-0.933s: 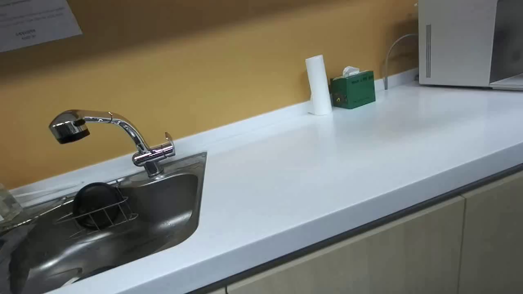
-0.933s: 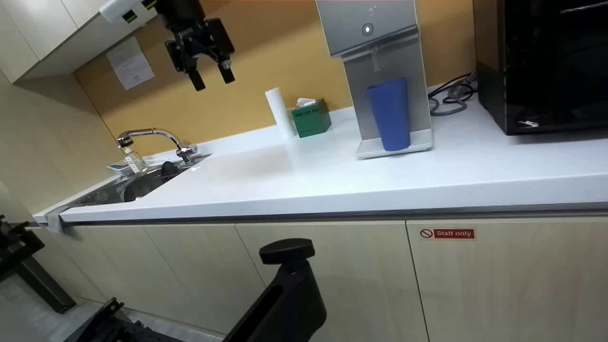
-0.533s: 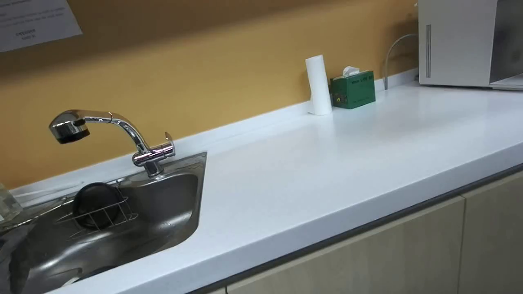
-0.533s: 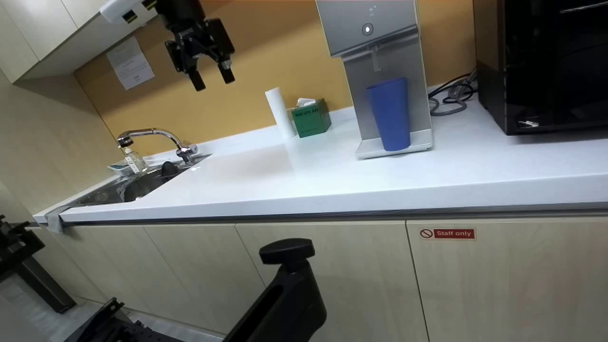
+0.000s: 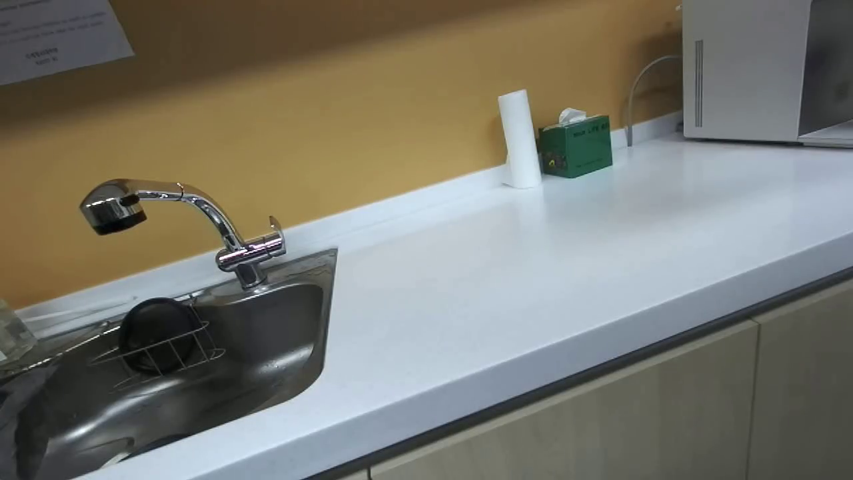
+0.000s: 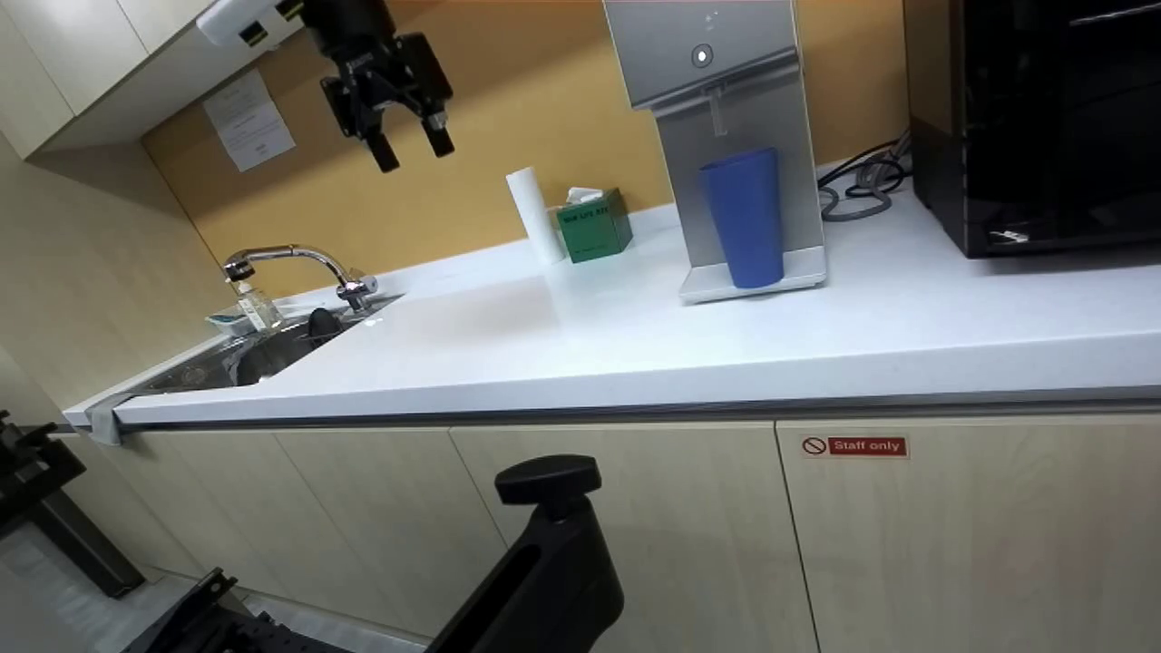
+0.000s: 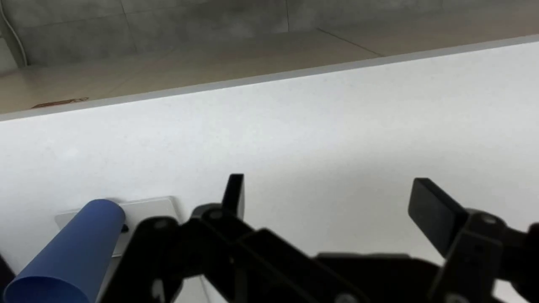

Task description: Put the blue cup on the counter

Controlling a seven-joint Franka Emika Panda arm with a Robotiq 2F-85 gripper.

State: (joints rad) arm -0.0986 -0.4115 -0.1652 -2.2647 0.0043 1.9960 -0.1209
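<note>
Hanging at upper left in an exterior view, pointing the gripper (image 6: 415, 149) downward, holding fingers (image 7: 436, 214) apart low in the wrist view.

Faces wall (image 5: 360, 127), tilted, in both exterior views, sharing sink (image 5: 296, 320); looks steeply down onto counter (image 7: 294, 122) in wrist view.

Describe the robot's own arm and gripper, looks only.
What shows of the arm is white with dark and yellowish patches, leading to a black wrist. The gripper is black too, with two jointed fingers ending in flat, blocky pads. No cable stands out; the rest of the arm is out of frame.
</note>
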